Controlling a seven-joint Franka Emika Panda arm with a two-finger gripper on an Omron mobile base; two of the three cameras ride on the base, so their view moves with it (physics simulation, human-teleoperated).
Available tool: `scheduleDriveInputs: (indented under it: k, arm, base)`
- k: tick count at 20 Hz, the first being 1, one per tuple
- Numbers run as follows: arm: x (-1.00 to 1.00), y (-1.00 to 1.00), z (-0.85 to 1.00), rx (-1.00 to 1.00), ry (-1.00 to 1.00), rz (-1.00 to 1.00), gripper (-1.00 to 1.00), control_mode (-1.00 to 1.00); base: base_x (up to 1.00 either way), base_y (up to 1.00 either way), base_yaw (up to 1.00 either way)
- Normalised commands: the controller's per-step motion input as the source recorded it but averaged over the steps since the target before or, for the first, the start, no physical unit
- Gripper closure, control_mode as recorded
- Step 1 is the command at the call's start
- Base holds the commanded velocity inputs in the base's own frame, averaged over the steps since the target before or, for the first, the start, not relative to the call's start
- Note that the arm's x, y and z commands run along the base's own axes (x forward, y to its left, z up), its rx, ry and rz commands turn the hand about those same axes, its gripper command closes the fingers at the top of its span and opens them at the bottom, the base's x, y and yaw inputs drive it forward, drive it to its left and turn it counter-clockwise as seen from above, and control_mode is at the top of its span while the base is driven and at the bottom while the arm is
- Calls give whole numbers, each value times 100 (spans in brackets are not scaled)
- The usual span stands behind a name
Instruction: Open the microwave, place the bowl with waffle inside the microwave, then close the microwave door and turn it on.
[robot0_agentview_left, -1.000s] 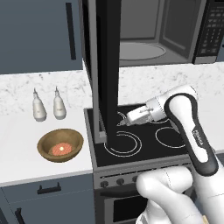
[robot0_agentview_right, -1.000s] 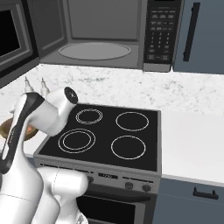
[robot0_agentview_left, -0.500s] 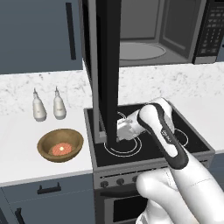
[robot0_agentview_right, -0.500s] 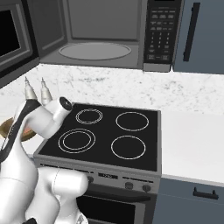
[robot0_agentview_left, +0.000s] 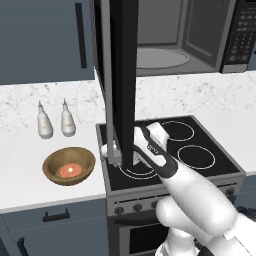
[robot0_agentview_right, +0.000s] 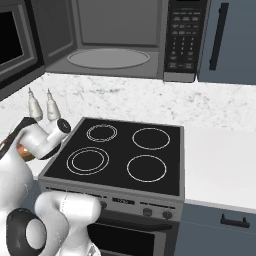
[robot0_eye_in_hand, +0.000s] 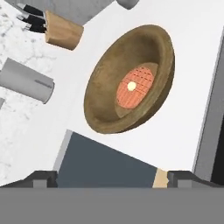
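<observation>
The brown wooden bowl with waffle (robot0_agentview_left: 51, 168) sits on the white counter left of the stove; the hand view looks down on this bowl (robot0_eye_in_hand: 103, 98), with the reddish waffle (robot0_eye_in_hand: 136, 87) at its centre. My gripper (robot0_agentview_left: 112, 151) hangs open at the stove's left edge, just right of the bowl, partly behind the microwave door (robot0_agentview_left: 124, 75). That door stands swung wide out, seen edge-on. The microwave (robot0_agentview_right: 107, 30) shows its grey cavity and glass turntable (robot0_agentview_right: 108, 58). The open gripper (robot0_eye_in_hand: 111, 178) holds nothing; the bowl lies ahead of it.
Two white bottles (robot0_agentview_left: 44, 123) (robot0_agentview_left: 67, 120) stand behind the bowl. The black four-ring stove (robot0_agentview_right: 120, 155) fills the middle. In the hand view a knife block (robot0_eye_in_hand: 63, 31) and a grey cylinder (robot0_eye_in_hand: 26, 81) lie beyond the bowl. Blue-grey cabinets (robot0_agentview_left: 45, 40) hang above.
The arm has swung left from over the stove rings toward the bowl, carrying the open hand to the stove's left edge. Bowl, bottles and door have not moved.
</observation>
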Motion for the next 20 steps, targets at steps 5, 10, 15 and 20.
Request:
scheduleDriveInputs:
  k: [5,10,15,20]
  arm:
    - [60,22,-40,0,19,-14,-100,-100]
    - [54,11,-36,0,14,-9,-100,-100]
    - [47,22,-35,0,11,-6,-100,-100]
    - [37,25,-38,0,5,-5,-100,-100]
  base:
    - [0,0,0]
    - [0,0,0]
    - [0,0,0]
    - [0,0,0]
